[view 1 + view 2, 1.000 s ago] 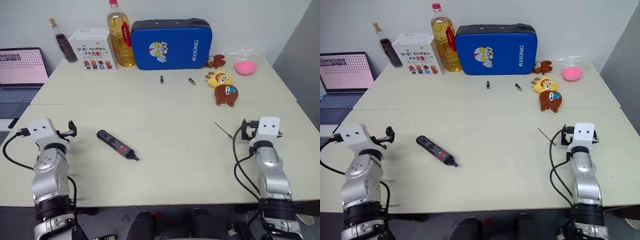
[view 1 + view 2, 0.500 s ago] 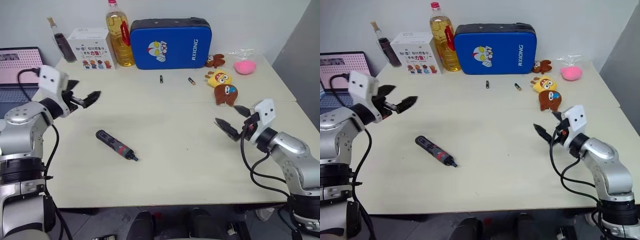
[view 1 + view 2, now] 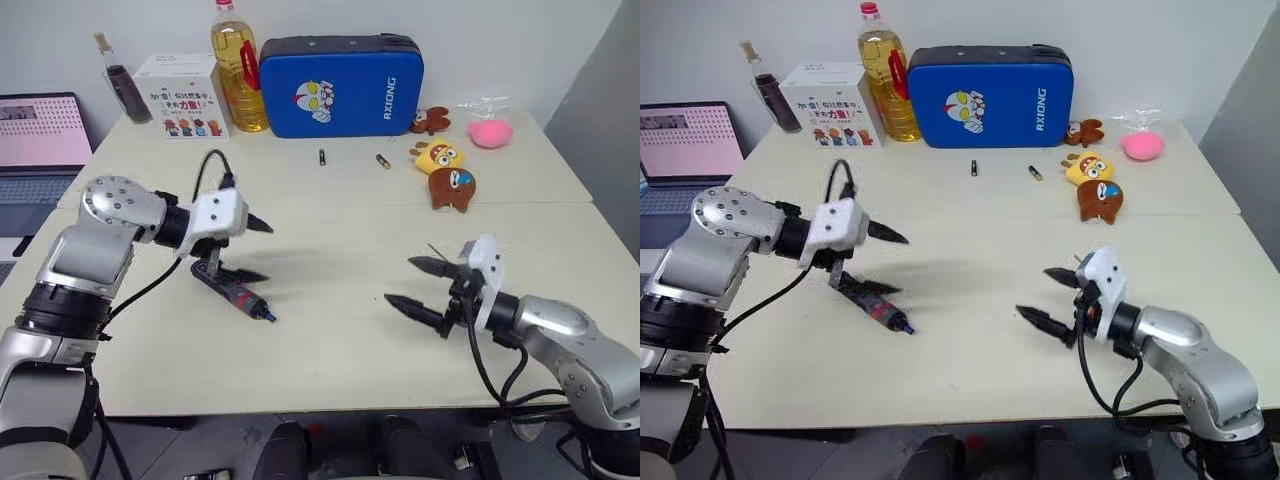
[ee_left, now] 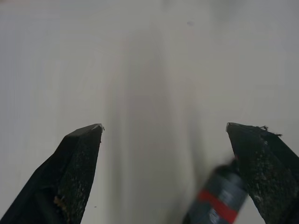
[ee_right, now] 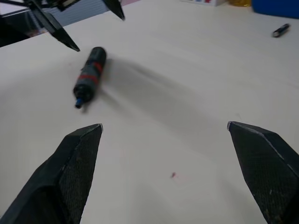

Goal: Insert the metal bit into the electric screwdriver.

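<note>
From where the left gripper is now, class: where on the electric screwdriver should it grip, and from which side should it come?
Probably the thick rear barrel of the electric screwdriver, from above, fingers straddling its width. It lies flat and diagonal on the table, tapered tip toward the robot, so that end should stay free. The open left gripper hovers over that rear end.

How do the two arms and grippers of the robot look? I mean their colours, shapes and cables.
Both arms are made of rounded silver-grey metal segments with black joints. Each wrist carries a small white box-shaped housing. The left gripper and the right gripper each have two black, tapered, pointed fingers with a rough, speckled surface. Loose black cables loop along both forearms.
</note>
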`<state>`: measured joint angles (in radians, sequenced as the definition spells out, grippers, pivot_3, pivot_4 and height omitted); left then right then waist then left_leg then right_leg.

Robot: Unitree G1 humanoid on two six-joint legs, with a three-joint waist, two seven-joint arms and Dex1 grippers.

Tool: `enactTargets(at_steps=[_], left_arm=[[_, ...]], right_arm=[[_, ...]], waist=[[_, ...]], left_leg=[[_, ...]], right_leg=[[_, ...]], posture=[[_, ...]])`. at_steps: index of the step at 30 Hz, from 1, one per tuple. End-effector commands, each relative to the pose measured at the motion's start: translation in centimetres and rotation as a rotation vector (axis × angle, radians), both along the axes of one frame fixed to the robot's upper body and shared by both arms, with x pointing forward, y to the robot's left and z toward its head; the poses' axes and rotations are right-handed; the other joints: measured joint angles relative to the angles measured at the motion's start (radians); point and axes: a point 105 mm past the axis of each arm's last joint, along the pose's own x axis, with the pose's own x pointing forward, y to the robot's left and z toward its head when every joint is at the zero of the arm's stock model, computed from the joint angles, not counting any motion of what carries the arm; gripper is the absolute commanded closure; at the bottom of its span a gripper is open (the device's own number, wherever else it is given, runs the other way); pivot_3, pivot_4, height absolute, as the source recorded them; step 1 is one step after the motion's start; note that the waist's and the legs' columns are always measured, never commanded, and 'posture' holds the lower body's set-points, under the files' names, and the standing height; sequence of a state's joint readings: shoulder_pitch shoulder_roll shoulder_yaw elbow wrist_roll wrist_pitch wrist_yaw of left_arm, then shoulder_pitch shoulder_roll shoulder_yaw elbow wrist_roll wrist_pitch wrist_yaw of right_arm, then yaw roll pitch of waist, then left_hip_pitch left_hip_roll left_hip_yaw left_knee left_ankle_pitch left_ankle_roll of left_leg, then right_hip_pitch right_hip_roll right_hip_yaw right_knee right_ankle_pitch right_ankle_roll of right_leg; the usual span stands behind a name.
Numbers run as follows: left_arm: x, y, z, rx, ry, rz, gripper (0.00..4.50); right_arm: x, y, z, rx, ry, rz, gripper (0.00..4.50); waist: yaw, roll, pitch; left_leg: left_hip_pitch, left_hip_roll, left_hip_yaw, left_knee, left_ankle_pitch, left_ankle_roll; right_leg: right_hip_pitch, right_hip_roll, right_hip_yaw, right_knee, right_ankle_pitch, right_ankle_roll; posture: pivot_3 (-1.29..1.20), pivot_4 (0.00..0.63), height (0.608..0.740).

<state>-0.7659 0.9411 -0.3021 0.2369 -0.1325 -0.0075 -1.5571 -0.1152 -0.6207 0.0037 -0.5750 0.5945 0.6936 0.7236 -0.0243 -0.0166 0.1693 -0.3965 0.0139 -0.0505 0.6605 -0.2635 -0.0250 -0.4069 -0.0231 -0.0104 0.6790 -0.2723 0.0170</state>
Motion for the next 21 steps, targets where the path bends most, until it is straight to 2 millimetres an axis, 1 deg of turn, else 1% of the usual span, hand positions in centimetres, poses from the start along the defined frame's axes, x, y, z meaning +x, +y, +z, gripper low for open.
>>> enactTargets(at_steps=[1, 3, 5, 7, 9, 11, 13, 16, 21], left_arm=[[0.4, 1.2, -1.2, 0.241, -0.047, -0.152, 0.08], [1.1, 2.0, -1.9, 0.358, -0.065, -0.199, 0.08], [1.4, 2.3, -2.6, 0.433, -0.067, -0.258, 0.08], [1.4, 1.8, -3.1, 0.452, -0.067, -0.317, 0.08], [1.2, 0.9, -3.8, 0.457, -0.061, -0.378, 0.08], [1.1, 0.5, -4.3, 0.462, -0.053, -0.407, 0.08], [1.2, 0.4, -4.5, 0.477, -0.057, -0.414, 0.08], [1.0, 0.2, -4.6, 0.513, -0.060, -0.437, 0.08], [0.6, 0.9, -4.7, 0.591, -0.060, -0.435, 0.08]], right_arm=[[-1.7, 1.6, 0.4, -0.018, -0.038, 0.120, 0.00], [-2.1, 2.1, 0.4, -0.021, -0.042, 0.148, 0.00], [-2.6, 2.8, 0.5, -0.008, -0.044, 0.170, 0.00], [-3.0, 3.3, 0.5, -0.004, -0.047, 0.184, 0.00], [-3.4, 3.7, 0.4, 0.001, -0.051, 0.185, 0.00], [-3.5, 3.9, 0.4, 0.007, -0.055, 0.177, 0.00], [-3.5, 4.1, 0.4, 0.011, -0.060, 0.168, 0.00], [-3.4, 4.1, 0.5, 0.018, -0.061, 0.146, 0.00], [-3.1, 4.3, 0.5, 0.031, -0.058, 0.125, 0.00]], waist=[[0.000, -0.001, 0.001], [0.000, -0.002, 0.001], [-0.001, -0.002, 0.001], [-0.002, -0.002, 0.001], [-0.002, -0.002, 0.001], [0.000, -0.003, 0.002], [-0.002, -0.006, 0.003], [-0.002, -0.006, 0.004], [-0.003, -0.007, 0.004]], left_leg=[[0.000, 0.000, 0.000, 0.000, 0.000, 0.000], [0.000, 0.000, -0.001, 0.000, 0.000, 0.000], [0.000, 0.000, -0.001, 0.001, 0.000, 0.000], [-0.001, 0.000, -0.001, 0.000, 0.000, 0.000], [-0.001, 0.000, -0.001, 0.001, -0.001, 0.001], [-0.001, 0.000, -0.001, 0.001, -0.001, 0.001], [-0.001, 0.000, -0.001, 0.002, -0.001, 0.001], [-0.001, 0.001, -0.002, 0.002, -0.001, 0.001], [-0.001, 0.001, -0.002, 0.001, -0.001, 0.001]], right_leg=[[0.000, 0.000, 0.000, 0.000, 0.000, 0.000], [0.000, 0.001, -0.001, 0.001, 0.000, 0.000], [0.000, 0.001, -0.001, 0.001, 0.000, 0.000], [0.000, 0.001, -0.001, 0.000, 0.000, 0.000], [0.000, 0.001, 0.000, 0.000, 0.000, 0.000], [0.000, 0.001, -0.001, 0.000, 0.000, 0.000], [0.000, 0.001, -0.001, 0.001, 0.000, 0.000], [0.000, 0.001, -0.001, 0.001, 0.000, 0.000], [0.000, 0.001, -0.001, 0.001, 0.000, 0.000]], posture=[[0.00, 0.150, 0.740], [0.00, 0.150, 0.740], [0.00, 0.150, 0.740], [0.00, 0.150, 0.740], [0.00, 0.150, 0.740], [0.00, 0.150, 0.740], [0.00, 0.150, 0.740], [0.00, 0.150, 0.740], [0.00, 0.150, 0.740]])
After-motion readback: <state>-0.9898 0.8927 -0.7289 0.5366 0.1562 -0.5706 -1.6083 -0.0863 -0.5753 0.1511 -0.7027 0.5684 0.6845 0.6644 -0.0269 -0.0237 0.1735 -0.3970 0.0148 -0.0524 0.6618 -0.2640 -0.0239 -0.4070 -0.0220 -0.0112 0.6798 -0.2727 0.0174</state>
